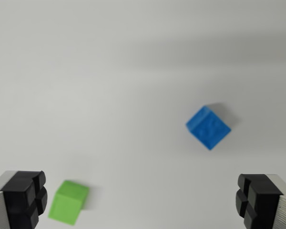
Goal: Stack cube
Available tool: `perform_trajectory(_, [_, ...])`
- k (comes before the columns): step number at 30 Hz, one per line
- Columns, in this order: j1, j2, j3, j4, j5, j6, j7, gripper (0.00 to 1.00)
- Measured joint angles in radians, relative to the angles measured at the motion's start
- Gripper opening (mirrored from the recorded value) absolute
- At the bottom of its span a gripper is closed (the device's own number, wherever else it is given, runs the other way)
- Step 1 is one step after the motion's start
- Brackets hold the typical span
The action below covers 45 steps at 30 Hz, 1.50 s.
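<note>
Two black fingertip pads frame the bottom of the wrist view: the hand (143, 202) is spread wide, its jaws at opposite lower corners, and it holds nothing. Each fingertip (25, 195) shows a moulded, cross-grooved black pad set on a brushed grey metal finger. Just inside the pad at the wrist view's left lies the green cube (68, 202), matt and sharp-edged, resting on the surface with one corner turned toward the camera. Well apart from it, higher and toward the wrist view's right, sits the blue cube (208, 127), rotated diamond-wise, its top face faintly pebbled, though blur hides finer detail. The surface (109, 71) is plain, pale and featureless.

Risks, as judged from this view: neither cube lies centred between the jaws, so a straight descent would probably close on air or drive a pad onto the green cube. Both cubes are rotated relative to the jaw line; closing on corners rather than flat faces could twist or eject a cube. A smooth surface would let a nudged cube slide. A skewed grip could then leave the stack misaligned.
</note>
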Motion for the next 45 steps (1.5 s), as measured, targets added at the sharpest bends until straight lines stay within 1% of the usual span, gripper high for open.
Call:
perform_trajectory(15, [0.0, 0.0, 0.0, -0.001, 0.0, 0.0, 0.0, 1.0])
perform_trajectory(22, [0.0, -0.001, 0.0, -0.01, 0.0, 0.004, 0.003, 1.0])
perform_trajectory(34, [0.005, -0.015, 0.006, -0.051, 0.0, 0.028, 0.024, 1.0])
perform_trajectory(45, [0.014, -0.034, 0.012, -0.109, 0.0, 0.062, 0.054, 1.0])
